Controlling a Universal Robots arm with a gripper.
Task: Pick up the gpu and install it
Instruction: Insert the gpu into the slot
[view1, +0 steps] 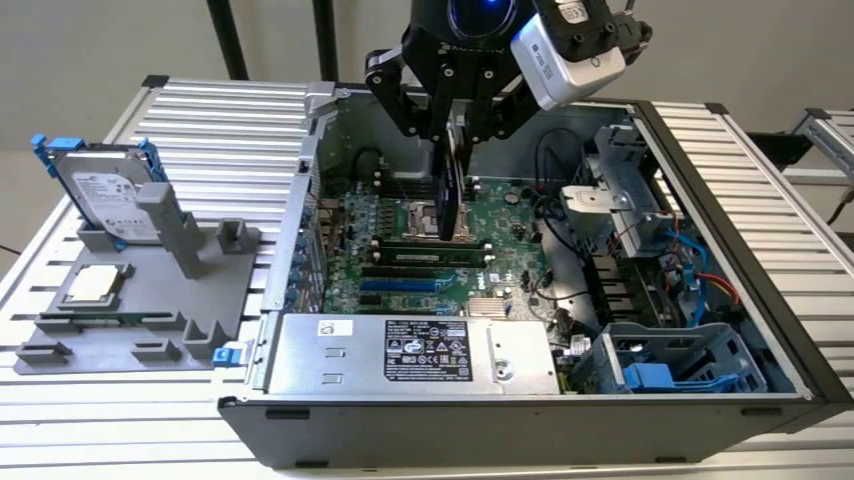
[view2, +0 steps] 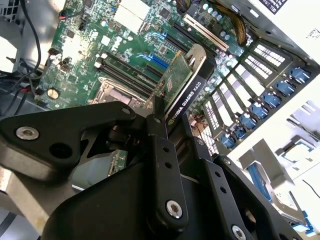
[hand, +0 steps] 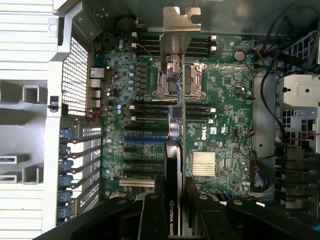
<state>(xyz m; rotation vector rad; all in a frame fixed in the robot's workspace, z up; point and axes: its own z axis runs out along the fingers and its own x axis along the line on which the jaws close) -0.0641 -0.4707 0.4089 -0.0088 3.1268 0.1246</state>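
gpu (view1: 455, 195) hangs edge-down beneath the tool (view1: 454, 128), which clamps its upper edge, above the motherboard (view1: 514, 215).

Counted in the exterior view:
- 1 computer case (view1: 747, 180), open, centre of the frame
- 1 motherboard (view1: 514, 215), inside the case
- 1 power supply (view1: 400, 350), lower centre
- 1 gpu (view1: 453, 195), upper centre
- 1 gripper (view1: 454, 132), top centre
- 1 grey stand (view1: 174, 330), left
- 1 hard drive (view1: 104, 195), upper left
- 1 processor chip (view1: 91, 285), left
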